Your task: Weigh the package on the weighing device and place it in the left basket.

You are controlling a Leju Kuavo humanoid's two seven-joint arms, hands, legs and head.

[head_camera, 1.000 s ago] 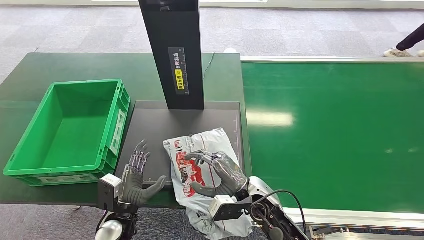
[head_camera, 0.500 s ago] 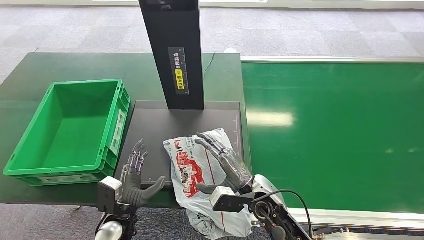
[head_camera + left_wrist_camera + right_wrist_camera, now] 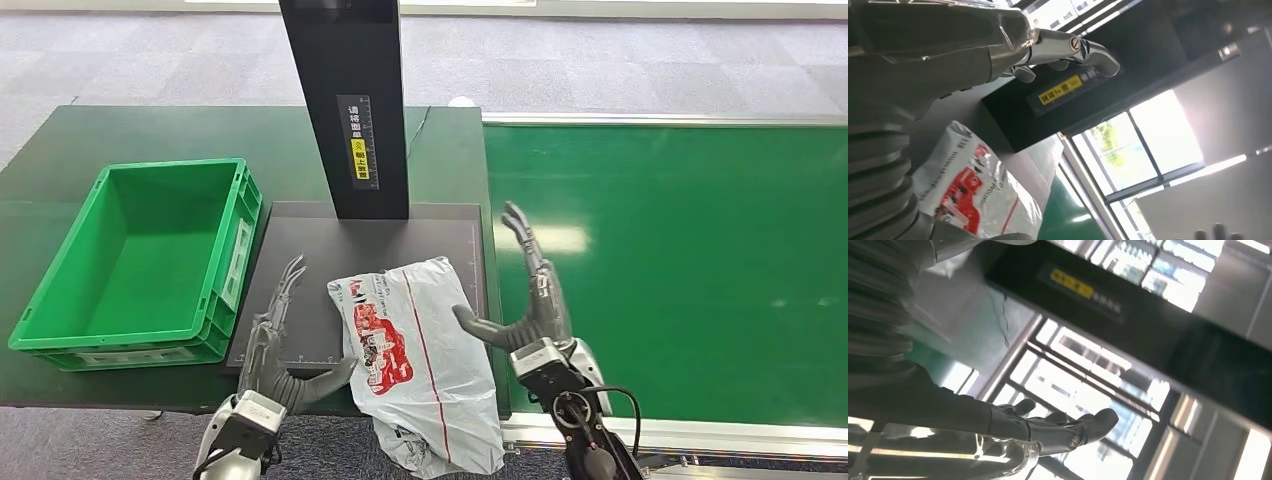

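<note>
Now right robot hand has left the package.

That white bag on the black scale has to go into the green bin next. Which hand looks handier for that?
Probably the left hand. It sits open between the package and the green basket, thumb at the bag's edge. The right hand is open on the far side, beside the conveyor belt.

White package with red print and a thin red line. Bright green basket. Black weighing device, yellow label on its black column. Dark green surface; brighter green belt.
</note>
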